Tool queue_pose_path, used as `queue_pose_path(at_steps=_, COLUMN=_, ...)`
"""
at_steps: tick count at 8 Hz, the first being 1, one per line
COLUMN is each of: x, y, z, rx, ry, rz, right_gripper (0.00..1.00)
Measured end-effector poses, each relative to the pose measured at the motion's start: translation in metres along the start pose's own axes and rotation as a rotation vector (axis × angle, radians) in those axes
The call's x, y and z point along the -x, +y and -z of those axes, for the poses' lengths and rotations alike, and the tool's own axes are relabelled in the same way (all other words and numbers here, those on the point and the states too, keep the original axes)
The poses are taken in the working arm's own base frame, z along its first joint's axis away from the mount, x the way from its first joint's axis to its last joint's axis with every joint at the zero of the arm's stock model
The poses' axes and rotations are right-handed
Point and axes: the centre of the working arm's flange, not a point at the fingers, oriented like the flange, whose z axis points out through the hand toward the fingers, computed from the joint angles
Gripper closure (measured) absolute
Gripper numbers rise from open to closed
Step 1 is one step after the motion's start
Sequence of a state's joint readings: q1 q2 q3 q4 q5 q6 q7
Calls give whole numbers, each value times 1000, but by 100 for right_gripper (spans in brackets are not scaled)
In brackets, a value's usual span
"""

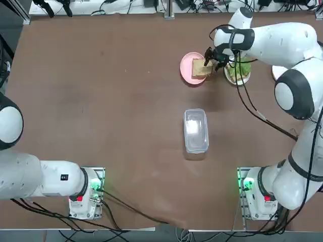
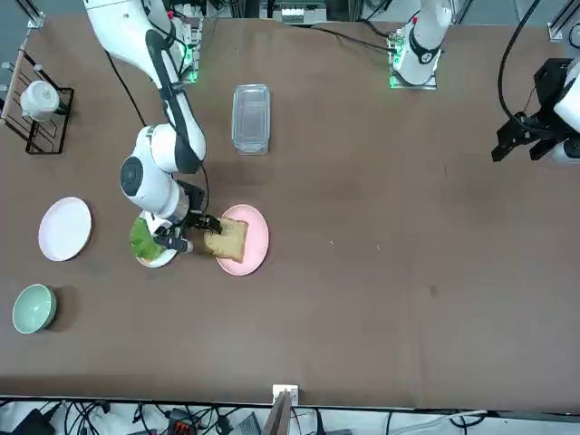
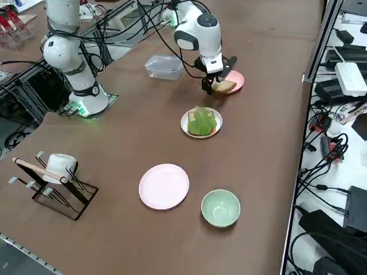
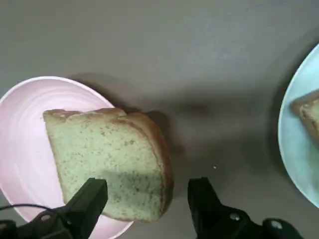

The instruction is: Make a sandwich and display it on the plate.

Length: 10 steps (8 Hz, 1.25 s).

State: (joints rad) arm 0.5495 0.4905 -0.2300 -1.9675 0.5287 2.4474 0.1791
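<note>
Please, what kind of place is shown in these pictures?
Probably a robotics lab: a brown table with robot arms bolted on, cables and power strips along its edge, and a bread slice on a pink plate.

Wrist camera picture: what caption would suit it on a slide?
Open right gripper poised over a bread slice on the pink plate.

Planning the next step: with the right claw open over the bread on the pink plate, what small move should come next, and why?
Probably lower and close. The right claw is open, straddling the near edge of the bread slice on the pink plate; the lettuce-topped slice on the white plate lacks its top.
</note>
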Motion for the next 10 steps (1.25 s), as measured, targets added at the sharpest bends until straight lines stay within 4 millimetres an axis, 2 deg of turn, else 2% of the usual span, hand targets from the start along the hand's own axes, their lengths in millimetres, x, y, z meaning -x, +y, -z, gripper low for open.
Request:
queue_pose_path(at_steps=5, x=-2, y=4, z=-12, rx=9, ry=18, rz=-2, right_gripper=7)
queue_pose_path(at_steps=6, x=-2, y=3, z=-12, rx=9, ry=18, rz=-1, right_gripper=18)
queue_pose_path(at_steps=7, x=-2, y=3, z=-12, rx=9, ry=18, rz=-1, right_gripper=20)
queue_pose_path(at_steps=9, x=-2, y=1, z=-11, rx=5, ry=22, rz=2, right_gripper=59)
queue_pose_path(at_steps=10, x=-3, y=-1, z=-6, rx=0, ry=28, rz=5, right_gripper=71)
